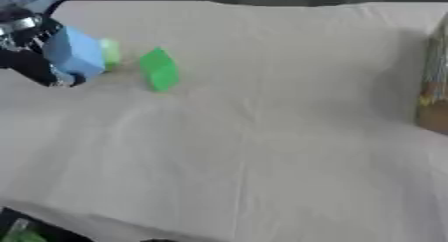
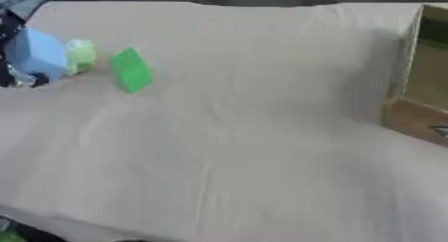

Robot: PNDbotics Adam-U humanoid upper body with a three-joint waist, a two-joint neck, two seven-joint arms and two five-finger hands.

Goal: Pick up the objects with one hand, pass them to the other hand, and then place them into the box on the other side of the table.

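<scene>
A light blue block (image 1: 74, 52) is at the far left, with my left hand (image 1: 31, 66) curled round it from the left side; black fingers show above and below the block. A pale green object (image 1: 110, 53) sits right beside the blue block, on its right. A darker green block (image 1: 158, 69) stands tilted on the cloth a little further right, apart from the hand. The cardboard box (image 2: 411, 111) stands at the table's right edge, its open side facing up. My right hand shows in no view.
A beige cloth (image 1: 262, 136) covers the table, with wide bare cloth between the blocks and the box. A dark edge with something green (image 1: 19, 232) shows at the lower left corner, off the table.
</scene>
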